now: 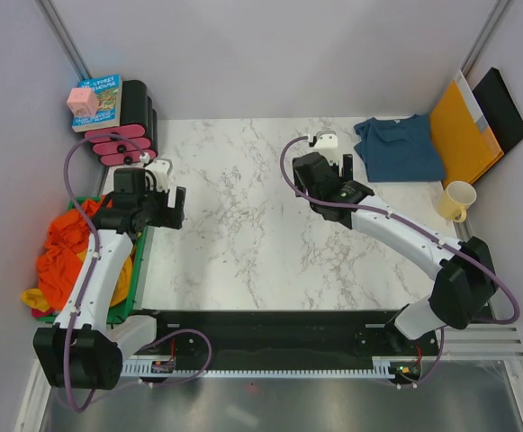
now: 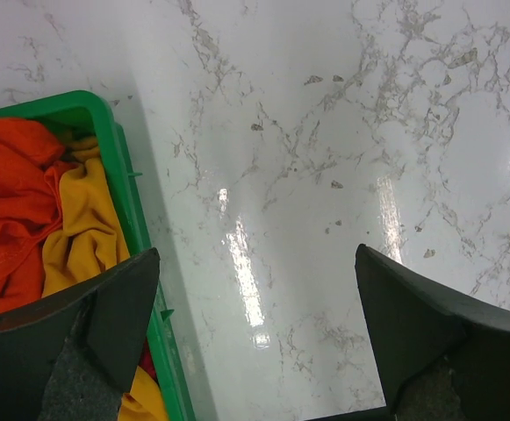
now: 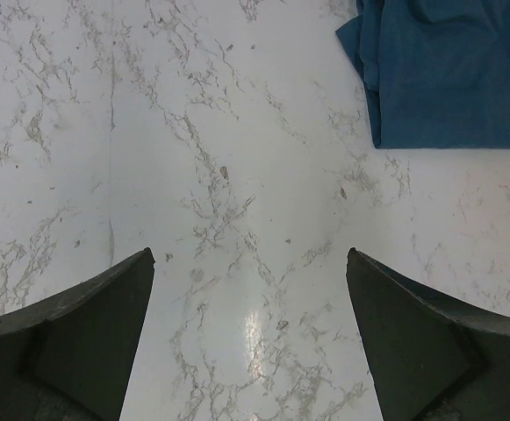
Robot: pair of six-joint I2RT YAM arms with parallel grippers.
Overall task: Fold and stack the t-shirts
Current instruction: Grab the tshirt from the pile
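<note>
**1. L gripper**
- State: released, jaws spread wide, nothing btwn them.
- Pos.: over bare tabletop, just beside the right rim of the green bin. In the wrist view its left finger overlaps the bin edge.

**2. R gripper**
- State: released, jaws wide, nothing held.
- Pos.: over the tabletop, right of centre. It is near the blue shirt but apart from it. In the wrist view the shirt's near corner sits up and to the right of the jaws.

**3. Blue shirt**
- Loc.: far right corner of tabletop.
- Lies roughly flat w/ a few creases.
- Right side meets the envelope. Overlap: cannot tell.

**4. Red shirt**
- Loc.: in the bin, at the left edge of tabletop.
- Crumpled, partly hidden under the L arm.
- A yellow garment is bunched in the same bin, touching the red shirt and lying against the bin's right wall.

**5. Misc.**
- Mug: upright near the right edge, close to the blue shirt's near side, not touching it.
- Book: far left corner, w/ a pink cube on top.
</note>
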